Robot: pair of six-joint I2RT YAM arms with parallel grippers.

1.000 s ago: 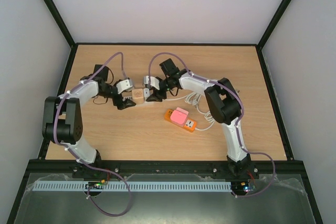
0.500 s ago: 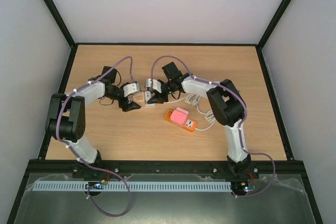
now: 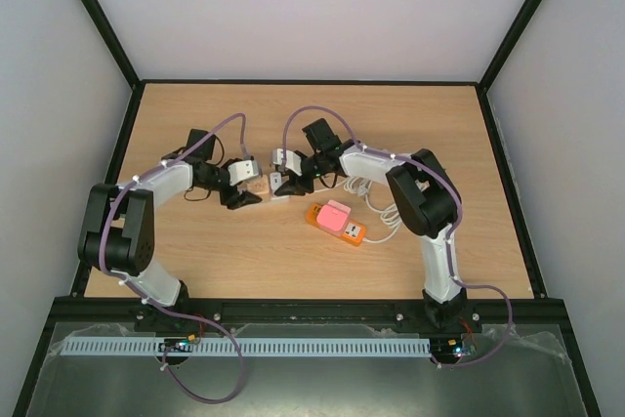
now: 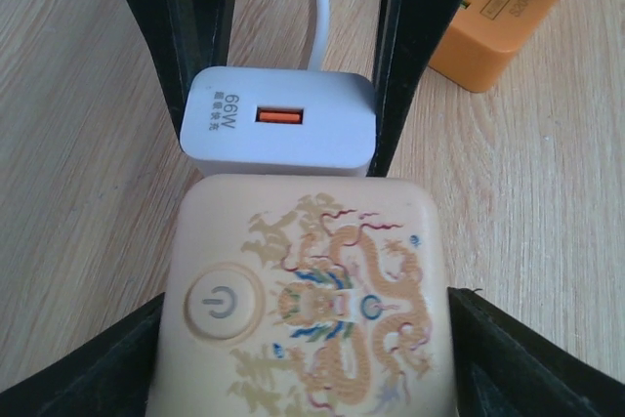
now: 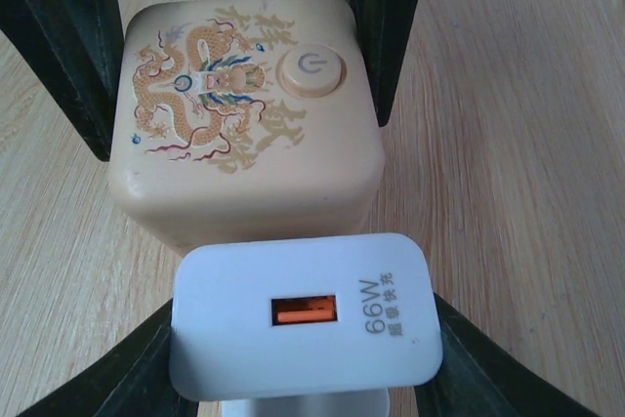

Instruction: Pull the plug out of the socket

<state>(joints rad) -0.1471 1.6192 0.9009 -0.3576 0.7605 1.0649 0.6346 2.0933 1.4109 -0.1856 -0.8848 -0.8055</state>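
Observation:
A cream cube socket (image 4: 308, 290) with a dragon print and a power button sits on the wooden table; it also shows in the top view (image 3: 259, 185) and the right wrist view (image 5: 239, 114). A white 66W plug (image 5: 303, 314) with an orange USB port sits tight against the socket's side, also seen in the left wrist view (image 4: 278, 124). My left gripper (image 4: 308, 349) is shut on the socket from both sides. My right gripper (image 5: 303, 358) is shut on the plug. The two grippers face each other at mid-table (image 3: 244, 194) (image 3: 285, 183).
An orange power strip (image 3: 337, 224) with a pink adapter on it lies just right of the grippers, and its corner shows in the left wrist view (image 4: 493, 17). A white cable (image 3: 369, 188) loops behind it and runs to the plug.
My left gripper has moved right, up to the socket, and now clamps it. My right gripper has shifted slightly with the plug.

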